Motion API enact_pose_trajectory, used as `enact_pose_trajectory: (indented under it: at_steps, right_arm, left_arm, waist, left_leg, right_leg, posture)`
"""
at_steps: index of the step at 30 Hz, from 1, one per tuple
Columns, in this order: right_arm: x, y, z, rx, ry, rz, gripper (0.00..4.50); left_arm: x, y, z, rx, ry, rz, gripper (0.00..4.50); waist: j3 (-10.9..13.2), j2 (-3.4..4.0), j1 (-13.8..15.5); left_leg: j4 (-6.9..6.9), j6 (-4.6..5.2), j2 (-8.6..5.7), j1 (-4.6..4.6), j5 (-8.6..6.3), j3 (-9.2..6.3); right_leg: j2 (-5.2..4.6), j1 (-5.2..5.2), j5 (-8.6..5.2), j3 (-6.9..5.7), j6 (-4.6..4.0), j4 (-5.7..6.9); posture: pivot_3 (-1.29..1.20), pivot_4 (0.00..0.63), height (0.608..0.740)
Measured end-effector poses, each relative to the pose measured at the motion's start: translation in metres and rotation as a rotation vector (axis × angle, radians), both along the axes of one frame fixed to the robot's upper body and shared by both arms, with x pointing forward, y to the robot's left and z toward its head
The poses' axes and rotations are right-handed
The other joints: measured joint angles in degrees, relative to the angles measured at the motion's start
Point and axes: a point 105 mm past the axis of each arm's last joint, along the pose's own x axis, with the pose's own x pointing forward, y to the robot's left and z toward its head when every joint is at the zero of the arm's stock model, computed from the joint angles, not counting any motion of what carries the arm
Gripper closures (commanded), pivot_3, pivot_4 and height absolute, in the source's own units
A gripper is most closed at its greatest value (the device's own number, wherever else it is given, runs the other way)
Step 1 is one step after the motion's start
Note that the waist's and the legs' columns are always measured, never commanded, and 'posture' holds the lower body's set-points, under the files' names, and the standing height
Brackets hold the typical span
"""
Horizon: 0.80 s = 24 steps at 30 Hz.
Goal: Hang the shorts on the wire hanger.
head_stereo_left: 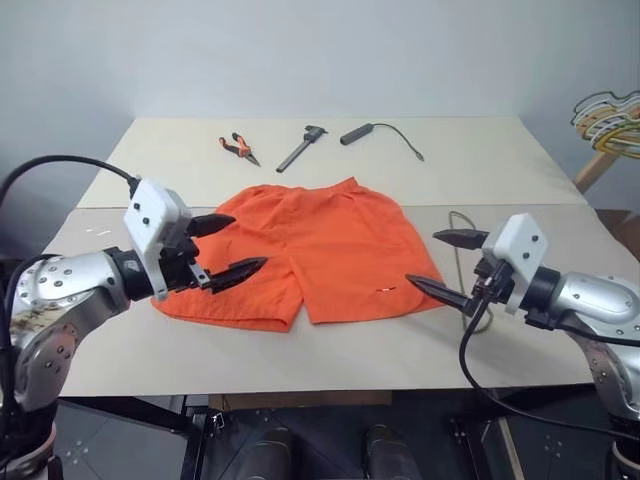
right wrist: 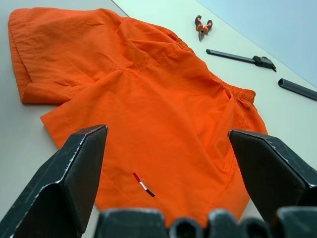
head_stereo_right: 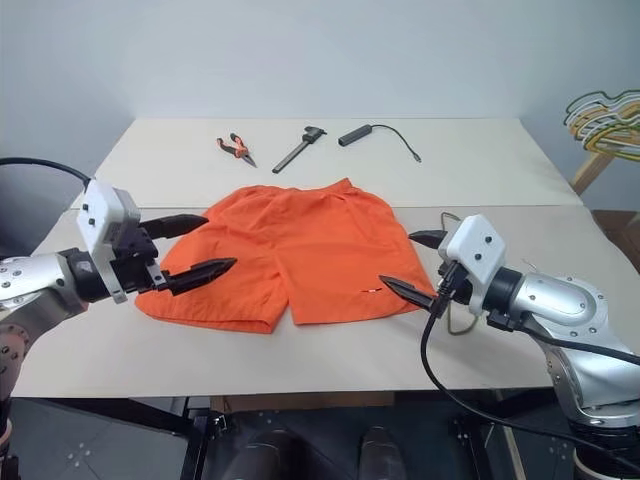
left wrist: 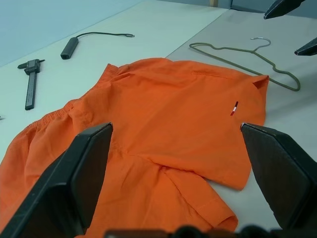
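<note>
Orange shorts (head_stereo_left: 305, 255) lie flat mid-frame on the table (head_stereo_left: 480, 165); the wire hanger (left wrist: 247, 59) rests beside their right edge. Left gripper (head_stereo_left: 228, 248) and right gripper (head_stereo_left: 447, 263) hover wide, empty. Nothing started; next, probably grasp the hanger.

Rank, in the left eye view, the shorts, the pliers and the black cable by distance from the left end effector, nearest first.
From the left end effector:
1. shorts, directly beside it, mid-table.
2. pliers, far edge, left.
3. black cable, far edge, right.
</note>
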Motion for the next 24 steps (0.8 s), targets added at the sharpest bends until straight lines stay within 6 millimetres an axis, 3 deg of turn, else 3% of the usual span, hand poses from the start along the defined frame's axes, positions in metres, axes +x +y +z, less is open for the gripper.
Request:
enact_pose_trajectory:
  at_steps: [17,24]
  right_arm:
    - [0.001,0.001,0.0,-0.031,0.001,0.007,0.0]
    - [0.013,-0.016,-0.025,-0.374,-0.022,0.041,0.0]
  left_arm:
    - [-0.005,-0.004,0.002,-0.025,0.011,-0.046,0.01]
    - [-0.003,-0.005,0.002,-0.031,0.007,-0.042,0.01]
  waist:
    - [0.0,-0.01,0.0]
    - [0.0,-0.01,-0.4]
  left_leg:
    - [0.0,0.07,0.09,0.18,-0.06,0.3]
    - [0.02,0.17,0.14,0.25,-0.16,0.53]
  right_leg:
    - [0.12,0.01,0.07,0.39,0.05,0.0]
    - [0.17,0.02,0.1,0.53,0.06,-0.04]
  posture:
    - [0.0,0.068,0.74]
    - [-0.04,0.083,0.74]
